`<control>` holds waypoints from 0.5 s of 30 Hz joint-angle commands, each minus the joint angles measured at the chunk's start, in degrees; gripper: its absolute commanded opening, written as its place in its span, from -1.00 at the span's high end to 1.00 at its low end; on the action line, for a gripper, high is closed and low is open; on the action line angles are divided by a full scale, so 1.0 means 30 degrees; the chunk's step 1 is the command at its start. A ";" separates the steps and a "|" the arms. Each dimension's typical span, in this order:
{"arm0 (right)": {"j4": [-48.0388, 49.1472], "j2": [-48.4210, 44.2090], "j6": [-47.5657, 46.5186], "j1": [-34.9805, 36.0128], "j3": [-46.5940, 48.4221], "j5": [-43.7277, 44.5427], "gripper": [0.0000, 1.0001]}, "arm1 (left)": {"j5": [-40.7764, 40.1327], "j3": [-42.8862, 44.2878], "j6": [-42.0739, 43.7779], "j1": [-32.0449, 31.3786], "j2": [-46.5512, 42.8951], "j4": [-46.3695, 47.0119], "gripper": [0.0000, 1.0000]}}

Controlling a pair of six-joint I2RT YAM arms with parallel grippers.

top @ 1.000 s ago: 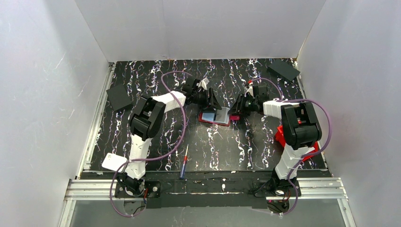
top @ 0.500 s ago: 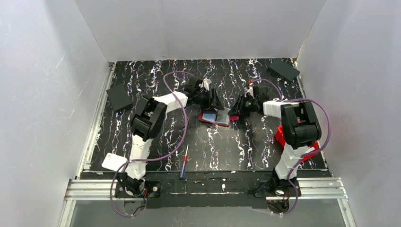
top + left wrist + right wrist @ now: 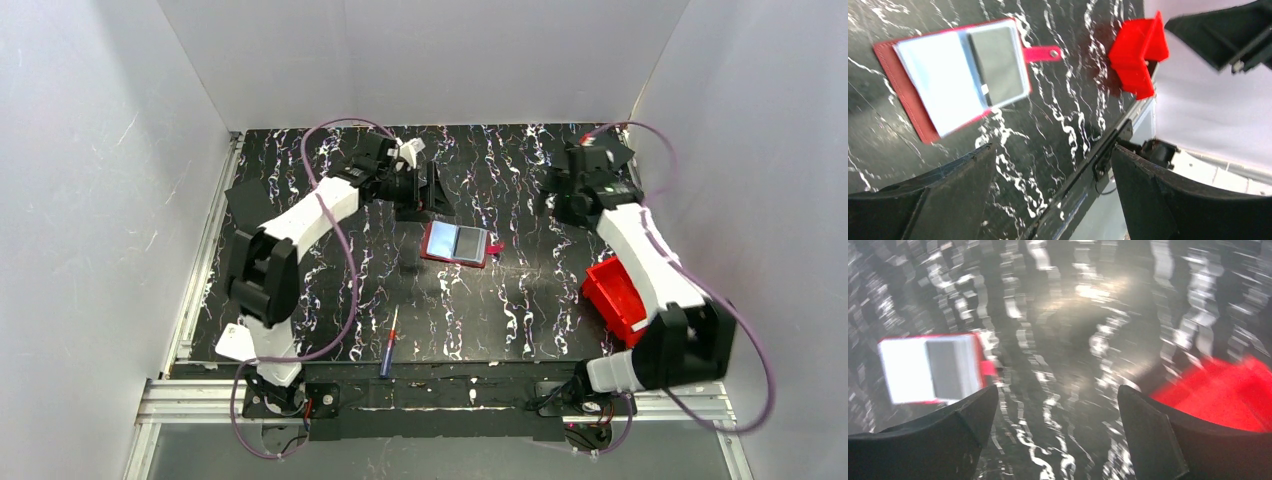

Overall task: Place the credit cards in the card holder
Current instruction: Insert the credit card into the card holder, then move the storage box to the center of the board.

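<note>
The red card holder (image 3: pixel 432 256) lies open in the middle of the table, its snap tab pointing right. On its inner faces lie two credit cards, a pale bluish one (image 3: pixel 442 240) on the left and a grey one (image 3: pixel 471 243) on the right; whether they sit inside the pockets I cannot tell. My left gripper (image 3: pixel 432 192) hangs open just beyond the holder and holds nothing. My right gripper (image 3: pixel 550 200) is open and empty at the far right. The holder (image 3: pixel 903 95) (image 3: pixel 979 352) and its cards (image 3: pixel 935 75) (image 3: pixel 945 367) appear in both wrist views, ahead of my left gripper (image 3: pixel 1053 149) and my right gripper (image 3: pixel 1058 388).
A red open bin (image 3: pixel 618 296) (image 3: pixel 1138 55) (image 3: pixel 1228 395) stands at the right edge. Black flat squares lie at the left edge (image 3: pixel 243 195) and the far right corner (image 3: pixel 612 150). A slim blue and red tool (image 3: pixel 390 342) and a white flat piece (image 3: pixel 235 343) lie near the front.
Both grippers have let go, opened wide and drawn back from the card holder, the right one far to the back right. The holder and its cards stay flat on the table.
</note>
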 commanded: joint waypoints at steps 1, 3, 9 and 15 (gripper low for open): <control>-0.7651 -0.3465 0.4280 -0.1402 -0.0648 0.9619 -0.97 | 0.0275 -0.2359 0.1135 -0.0575 -0.3677 -0.0506 -0.68; -0.8293 -0.5112 0.5144 -0.2703 -0.2092 1.0463 -0.97 | 0.0526 -0.3424 0.0755 -0.0925 -0.4502 0.0335 -0.69; -0.7219 -0.7539 0.4393 -0.8687 -0.5006 0.8894 -0.97 | 0.1169 -0.5589 0.0499 -0.1890 -0.5419 0.1801 -0.68; -0.6829 -0.6712 0.3391 -1.0268 -0.5179 0.8413 -0.97 | 0.2142 -0.6843 -0.0380 -0.1969 -0.5819 0.3513 -0.67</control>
